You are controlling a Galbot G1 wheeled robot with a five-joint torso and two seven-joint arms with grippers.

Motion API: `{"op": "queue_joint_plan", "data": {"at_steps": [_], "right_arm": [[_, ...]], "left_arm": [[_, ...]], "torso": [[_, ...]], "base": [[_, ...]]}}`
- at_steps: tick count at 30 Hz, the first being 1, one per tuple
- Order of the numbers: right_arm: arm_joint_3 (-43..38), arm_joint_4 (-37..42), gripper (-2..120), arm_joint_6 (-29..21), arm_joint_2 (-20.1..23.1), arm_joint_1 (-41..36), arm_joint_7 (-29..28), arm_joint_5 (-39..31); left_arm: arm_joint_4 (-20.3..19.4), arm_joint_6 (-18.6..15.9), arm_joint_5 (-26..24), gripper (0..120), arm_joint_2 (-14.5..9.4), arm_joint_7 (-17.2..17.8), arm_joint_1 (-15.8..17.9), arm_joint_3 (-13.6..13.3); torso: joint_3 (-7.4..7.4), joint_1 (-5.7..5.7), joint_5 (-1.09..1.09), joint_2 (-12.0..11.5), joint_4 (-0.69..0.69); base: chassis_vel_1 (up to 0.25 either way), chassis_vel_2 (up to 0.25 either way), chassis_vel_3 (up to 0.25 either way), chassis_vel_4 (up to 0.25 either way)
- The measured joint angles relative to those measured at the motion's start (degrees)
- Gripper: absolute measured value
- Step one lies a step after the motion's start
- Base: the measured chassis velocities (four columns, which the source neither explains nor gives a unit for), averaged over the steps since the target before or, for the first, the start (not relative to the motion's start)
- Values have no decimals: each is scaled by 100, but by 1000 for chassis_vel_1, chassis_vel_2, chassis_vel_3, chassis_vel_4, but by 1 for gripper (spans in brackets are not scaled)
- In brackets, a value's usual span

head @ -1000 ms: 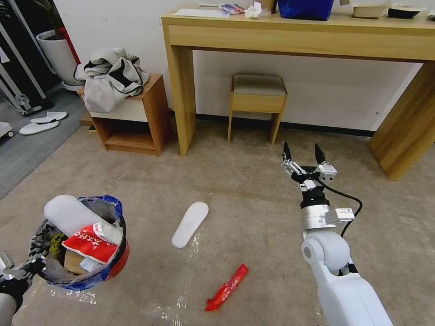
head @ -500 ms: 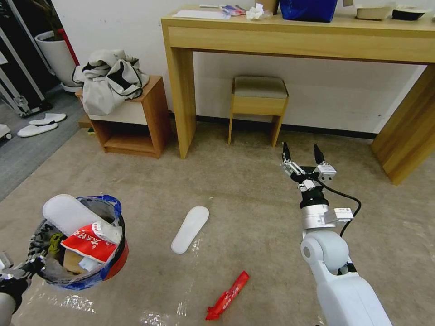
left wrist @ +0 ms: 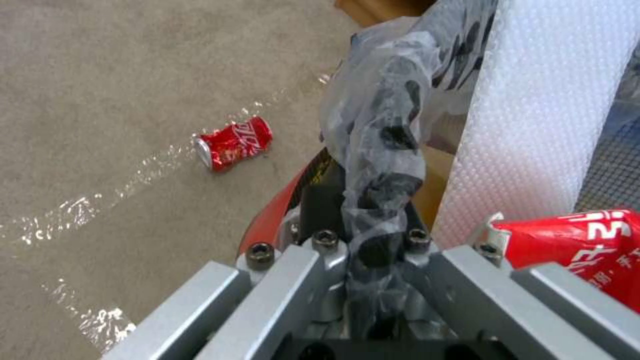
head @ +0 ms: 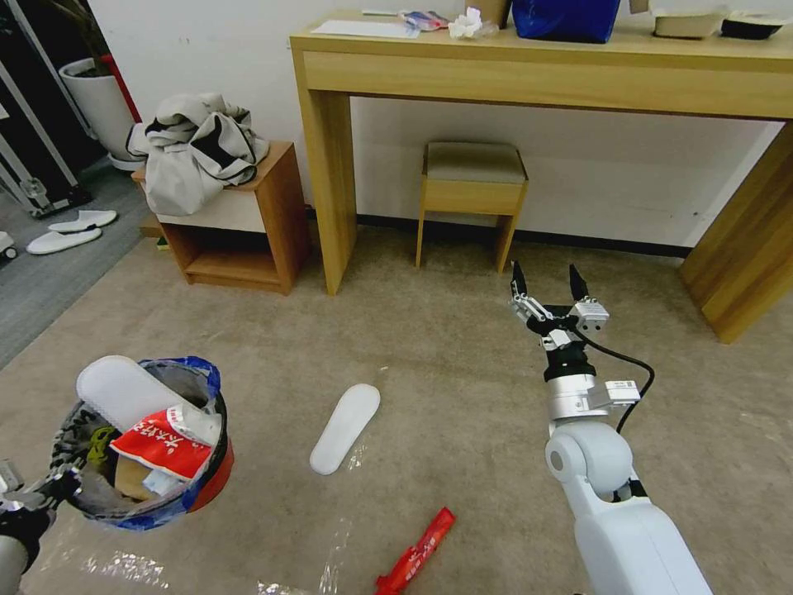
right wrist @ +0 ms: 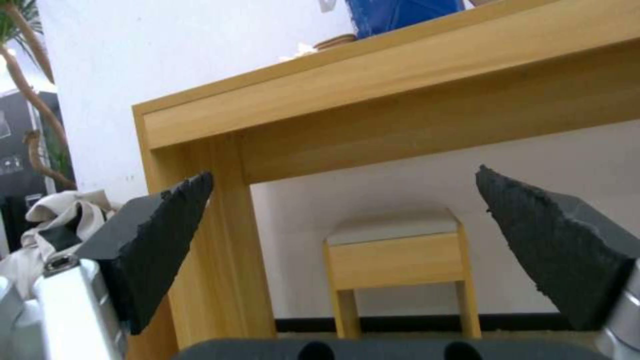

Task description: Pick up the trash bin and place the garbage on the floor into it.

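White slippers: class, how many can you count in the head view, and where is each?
4. One sticks out of the trash bin, one slipper lies on the carpet between the arms, and a pair sits on grey flooring at far left. Others may be hidden.

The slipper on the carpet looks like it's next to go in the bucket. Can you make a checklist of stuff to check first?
1. Right tool open and empty: ok, fingers spread wide, nothing between them.
2. Trash bin held: ok, left tool is shut on its bagged rim.
3. White slipper free to grab: ok, it lies flat on the floor, nothing on top.
4. Right tool above the slipper: not ok, it hangs farther forward and to the right, pointing at the stool.
5. Room in the bin: cannot tell, another slipper and a red wrapper already poke out.
6. Other litter left: not ok, a red wrapper and a red can remain.
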State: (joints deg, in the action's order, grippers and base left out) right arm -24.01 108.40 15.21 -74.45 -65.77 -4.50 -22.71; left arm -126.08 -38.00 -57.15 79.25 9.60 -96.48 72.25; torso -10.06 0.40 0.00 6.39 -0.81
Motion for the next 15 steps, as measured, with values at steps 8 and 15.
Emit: {"op": "queue_joint_plan", "data": {"at_steps": [8,15], "right_arm": [[58,-41,100,0,1,55,-1,-5],[59,-72,100,0,5,62,18,-12]], "left_arm": [[37,0,5,1,2,8,28,-5],[79,1,7,1,-4,12,52,-9]], "torso": [[0,0,0,0,0],[0,0,0,0,0]], "base": [[0,0,0,0],[0,0,0,0]]}}
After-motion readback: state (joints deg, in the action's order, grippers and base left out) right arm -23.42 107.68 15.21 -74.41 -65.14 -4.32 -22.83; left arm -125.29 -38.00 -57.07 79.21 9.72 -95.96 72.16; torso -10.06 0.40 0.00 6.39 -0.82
